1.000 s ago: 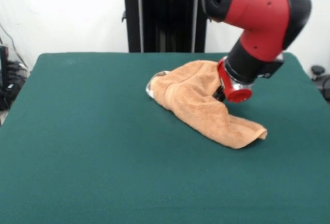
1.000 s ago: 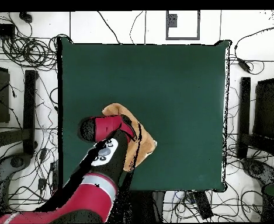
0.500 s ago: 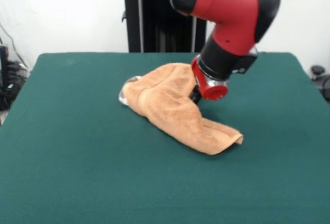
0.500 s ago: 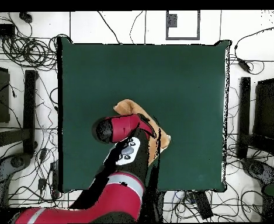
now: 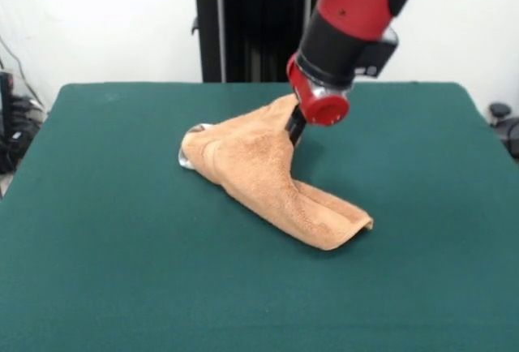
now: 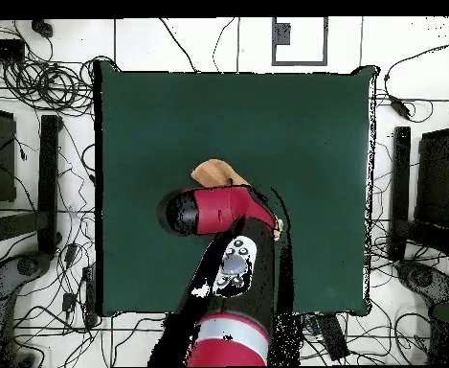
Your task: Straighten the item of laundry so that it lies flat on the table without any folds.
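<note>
The item of laundry (image 5: 258,167), an orange-tan towel, lies folded and bunched in a long ridge on the green table (image 5: 113,255). Its far edge is pulled up into a peak. My gripper (image 5: 293,127) is shut on that peak, hanging from the red wrist above, so the cloth tents up toward it. One end of the towel trails toward the front right, with its edge curled. A pale bit shows at the left end (image 5: 186,160). In the overhead view only a corner of the towel (image 6: 216,173) shows; the arm (image 6: 218,211) hides the rest and the gripper.
The black pedestal (image 5: 259,27) stands behind the table's far edge. Green table surface (image 6: 295,125) stretches on every side of the towel. Cables and stands crowd the floor around the table (image 6: 36,86).
The arm has moved left in the front view and risen, dragging the towel left with it. The gripped edge now stands higher, making a sharper peak.
</note>
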### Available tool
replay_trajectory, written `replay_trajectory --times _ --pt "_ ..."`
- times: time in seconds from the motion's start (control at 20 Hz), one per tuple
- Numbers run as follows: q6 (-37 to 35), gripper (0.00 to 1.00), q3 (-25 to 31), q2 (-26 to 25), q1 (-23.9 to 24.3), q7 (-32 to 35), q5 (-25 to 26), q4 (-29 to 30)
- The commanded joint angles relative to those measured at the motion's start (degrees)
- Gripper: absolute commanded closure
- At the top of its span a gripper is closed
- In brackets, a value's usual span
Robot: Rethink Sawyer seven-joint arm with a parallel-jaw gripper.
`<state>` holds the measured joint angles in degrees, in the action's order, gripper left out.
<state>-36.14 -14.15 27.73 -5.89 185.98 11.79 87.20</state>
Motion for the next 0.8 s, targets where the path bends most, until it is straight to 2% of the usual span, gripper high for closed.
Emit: replay_trajectory --times 0.05,0.8 --pt "-11.88 1.00 8.67 8.68 1.46 -16.94 1.53 3.11" --pt "-21.57 1.00 10.29 14.25 1.37 -15.62 2.37 0.08"
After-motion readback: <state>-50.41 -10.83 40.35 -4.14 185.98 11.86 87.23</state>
